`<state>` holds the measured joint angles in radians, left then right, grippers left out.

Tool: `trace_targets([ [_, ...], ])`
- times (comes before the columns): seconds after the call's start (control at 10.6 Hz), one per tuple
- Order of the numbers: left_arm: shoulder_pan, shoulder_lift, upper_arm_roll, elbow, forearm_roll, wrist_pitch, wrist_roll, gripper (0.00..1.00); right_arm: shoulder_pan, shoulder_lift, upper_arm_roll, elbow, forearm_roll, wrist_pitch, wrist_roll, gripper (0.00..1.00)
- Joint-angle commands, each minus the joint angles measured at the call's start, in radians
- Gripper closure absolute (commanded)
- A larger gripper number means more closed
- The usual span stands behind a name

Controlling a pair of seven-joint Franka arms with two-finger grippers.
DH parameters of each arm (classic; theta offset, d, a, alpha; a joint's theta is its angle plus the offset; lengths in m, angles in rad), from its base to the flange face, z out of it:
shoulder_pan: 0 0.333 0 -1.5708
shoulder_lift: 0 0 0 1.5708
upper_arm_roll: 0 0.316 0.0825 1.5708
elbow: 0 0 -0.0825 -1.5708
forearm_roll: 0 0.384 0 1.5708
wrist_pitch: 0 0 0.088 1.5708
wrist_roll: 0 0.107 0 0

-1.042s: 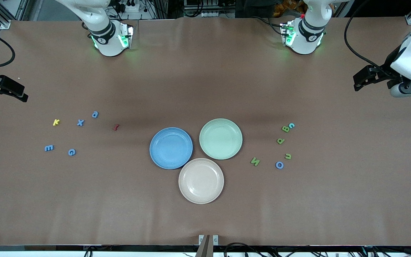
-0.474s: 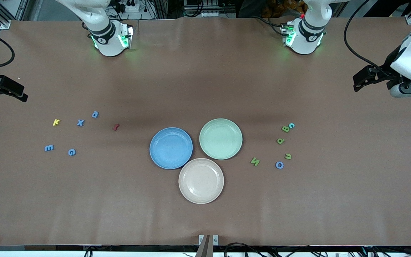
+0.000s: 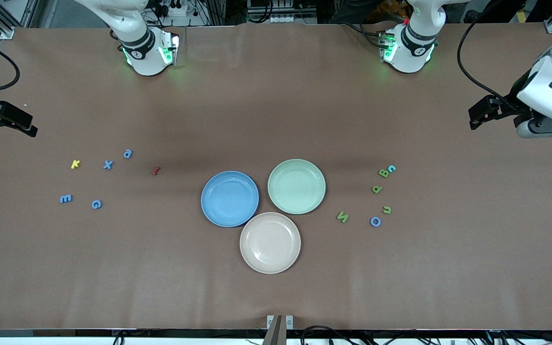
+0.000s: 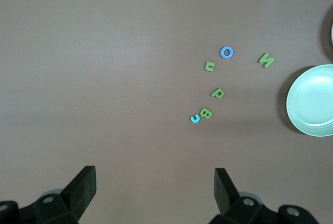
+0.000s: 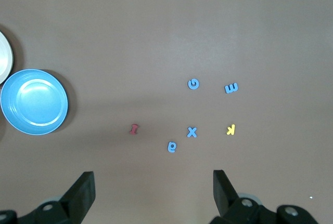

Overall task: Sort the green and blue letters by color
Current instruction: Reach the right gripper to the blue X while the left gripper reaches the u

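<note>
Both grippers hung with jaws wide and empty: the left gripper (image 4: 155, 182) over bare table at the left arm's end, the right gripper (image 5: 153, 185) over the right arm's end.

The small chunky light-blue letters (image 3: 108, 165) lay at nine o'clock from the round blue plate (image 3: 229, 198). The olive-green letters (image 3: 377, 189) lay at three o'clock from the pale green plate (image 3: 296, 186).

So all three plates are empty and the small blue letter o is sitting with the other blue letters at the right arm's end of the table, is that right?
Not quite. The three plates are empty, but the small light blue letter o lies among the olive green letters at the left arm's end of the table, beside the olive green letter u. The front view shows this.
</note>
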<state>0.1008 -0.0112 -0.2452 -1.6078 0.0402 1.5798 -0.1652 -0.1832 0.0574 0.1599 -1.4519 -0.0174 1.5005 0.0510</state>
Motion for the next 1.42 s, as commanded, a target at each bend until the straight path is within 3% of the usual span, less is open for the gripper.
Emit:
trace_targets([
  [0.0,-0.004,0.043,-0.005,-0.018,-0.016,0.063,-0.008,0.00,0.007,-0.004,-0.005,-0.001,0.008,-0.006,0.013,0.00],
  [0.28,-0.026,0.094,-0.008,-0.131,-0.013,0.259,-0.008,0.00,-0.002,0.005,-0.006,-0.013,0.001,-0.006,0.003,0.00],
  [0.47,-0.027,0.198,-0.008,-0.156,0.004,0.380,-0.008,0.00,-0.024,0.009,-0.008,-0.089,-0.010,0.036,-0.002,0.00],
  [0.76,-0.035,0.405,-0.006,-0.120,0.006,0.560,-0.022,0.00,-0.073,0.001,-0.010,-0.287,-0.009,0.257,-0.005,0.00],
  [0.95,-0.053,0.537,-0.003,-0.031,0.083,0.571,-0.028,0.00,-0.097,-0.001,-0.010,-0.443,-0.009,0.433,-0.014,0.00],
  [1.33,-0.069,0.637,-0.005,-0.020,0.148,0.673,-0.100,0.00,-0.177,0.019,-0.010,-0.769,-0.006,0.872,-0.097,0.00],
])
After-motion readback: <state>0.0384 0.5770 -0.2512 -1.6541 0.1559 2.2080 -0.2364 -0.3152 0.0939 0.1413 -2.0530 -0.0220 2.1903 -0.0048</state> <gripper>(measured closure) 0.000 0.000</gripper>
